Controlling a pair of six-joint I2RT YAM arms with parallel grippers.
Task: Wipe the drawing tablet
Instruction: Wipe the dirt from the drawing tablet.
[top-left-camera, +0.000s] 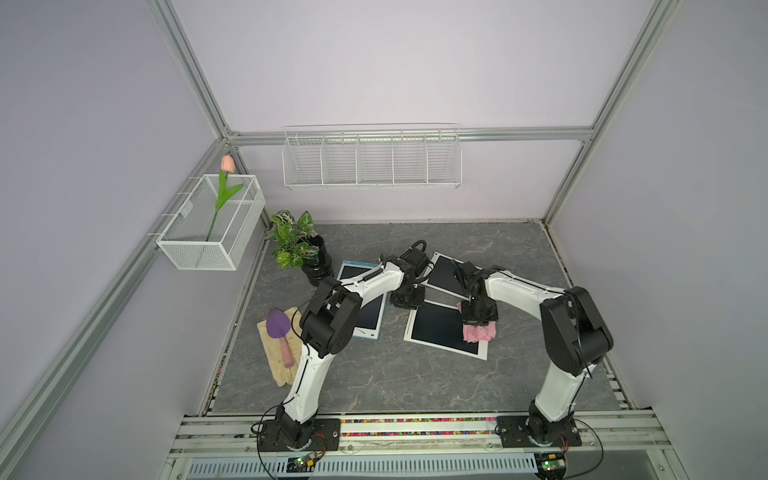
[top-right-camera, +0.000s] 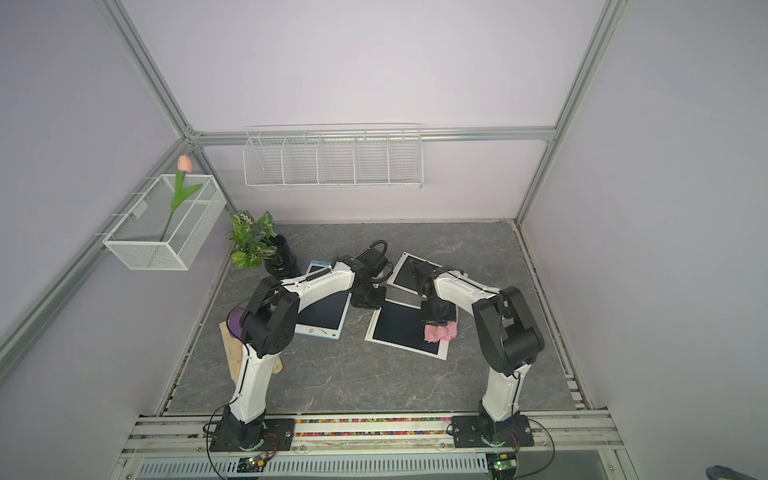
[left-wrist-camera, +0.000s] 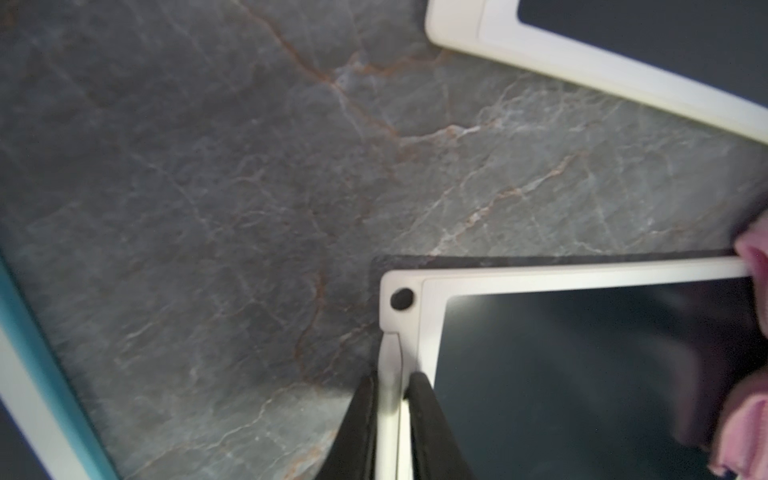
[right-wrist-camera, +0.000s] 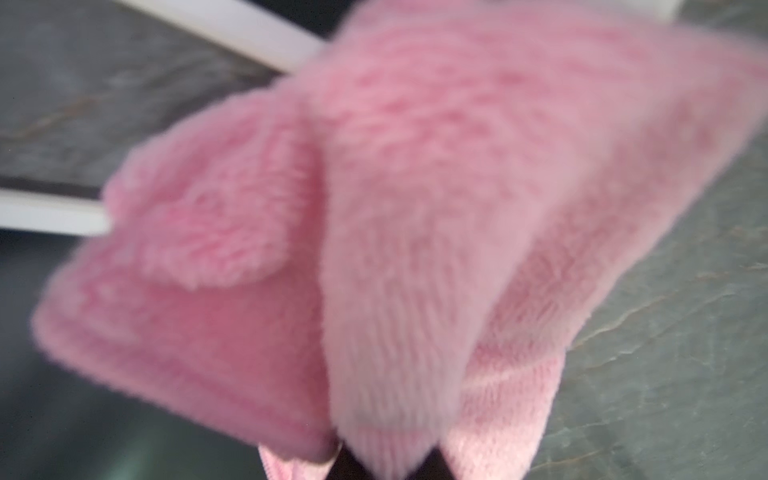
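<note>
The grey marbled surface (top-left-camera: 374, 374) carries everything here, and the white-framed drawing tablet (top-left-camera: 436, 328) lies flat near its middle, dark screen up, turned slightly askew.

The left arm (top-left-camera: 365, 286) rises from its base on the near rail, folds sharply at a raised black elbow to the left of the tablet, then slopes its white forearm towards the tablet's far left corner, with the wrist bent so it points down. The right arm (top-left-camera: 519, 291) mirrors it: up from the rail, elbow high to the right of the tablet, forearm reaching in over the tablet's right edge, wrist turned down.

A blue-framed tablet (top-left-camera: 370, 316) lies left of the drawing tablet, partly under the left forearm. A second white-framed tablet (top-left-camera: 446, 276) lies just beyond it.

The pink cloth (top-left-camera: 480, 332) sits bunched on the drawing tablet's right side, spilling over its right edge.

The left tool (left-wrist-camera: 393, 378) is clamped together on the tablet's white frame, just beside a corner with a small black dot. The right tool (right-wrist-camera: 386, 465) is pinched on the fluffy cloth, which fills the right wrist view.
</note>
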